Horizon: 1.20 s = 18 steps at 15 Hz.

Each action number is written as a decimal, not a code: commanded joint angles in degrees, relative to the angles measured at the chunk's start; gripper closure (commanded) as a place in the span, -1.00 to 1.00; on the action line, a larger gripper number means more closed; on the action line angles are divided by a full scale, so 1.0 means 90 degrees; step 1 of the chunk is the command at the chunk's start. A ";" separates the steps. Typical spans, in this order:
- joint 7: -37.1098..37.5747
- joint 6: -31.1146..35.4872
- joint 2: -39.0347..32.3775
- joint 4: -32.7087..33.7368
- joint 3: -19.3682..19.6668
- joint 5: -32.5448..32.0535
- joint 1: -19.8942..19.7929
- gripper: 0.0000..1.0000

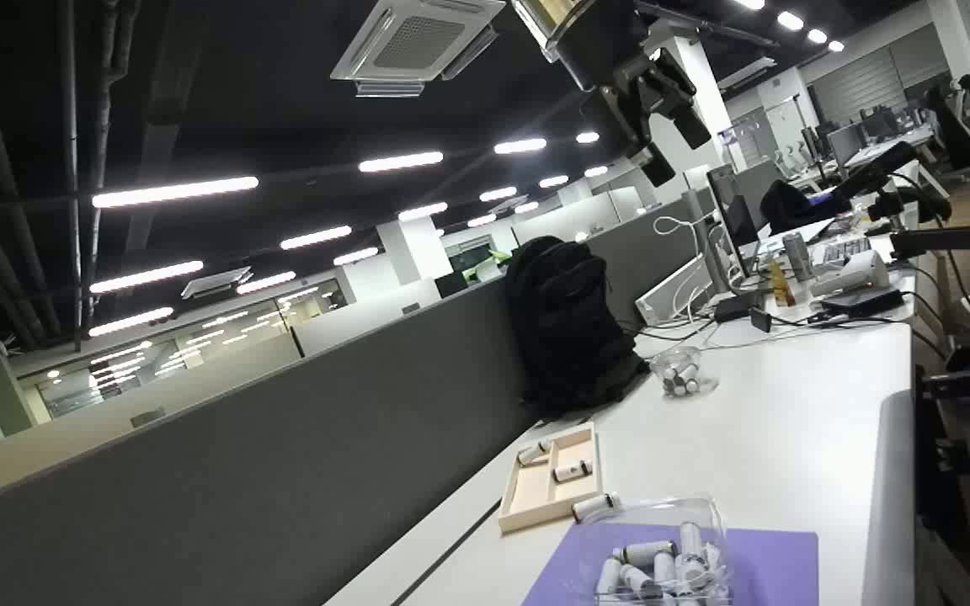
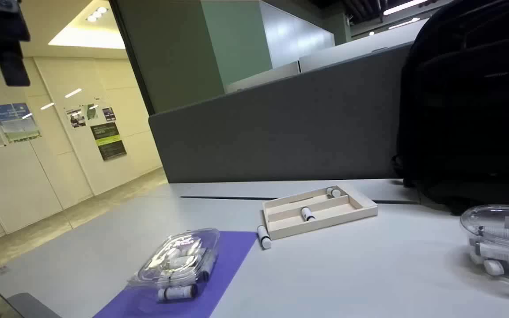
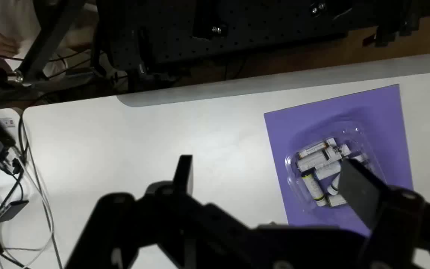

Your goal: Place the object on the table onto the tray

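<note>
A white vial [image 1: 594, 507] with a dark band lies on the white table [image 1: 754, 446], just outside a corner of the tray; it also shows in an exterior view [image 2: 263, 237]. The tray [image 1: 546, 516] is a shallow light-wood box with compartments, in both exterior views [image 2: 325, 222]. One vial [image 1: 534, 453] lies in its far compartment and another [image 1: 572, 470] in a nearer one. My gripper [image 1: 674, 146] is high above the table, open and empty. In the wrist view its fingers [image 3: 267, 168] are wide apart. The tray is out of that view.
A clear plastic box of vials [image 2: 179, 260] stands on a purple sheet [image 2: 232, 260]. A clear round tub of vials [image 2: 502, 251] stands farther along the table. A black backpack [image 1: 565, 328] leans on the grey partition [image 1: 283, 471]. Cables and monitors crowd the table's far end.
</note>
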State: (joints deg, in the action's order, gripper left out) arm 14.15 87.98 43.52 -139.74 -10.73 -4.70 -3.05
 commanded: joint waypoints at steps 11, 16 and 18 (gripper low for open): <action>0.0080 -0.0007 -0.0026 0.0015 0.0103 -0.0061 0.0147 -1.00; 0.0006 0.0695 -0.0281 -0.0072 0.0311 -0.0159 0.0028 -1.00; -0.0340 0.1334 -0.0598 -0.0116 0.0569 -0.0266 0.0036 -1.00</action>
State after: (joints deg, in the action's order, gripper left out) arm 13.80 93.92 42.10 -140.70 -8.89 -5.64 -3.00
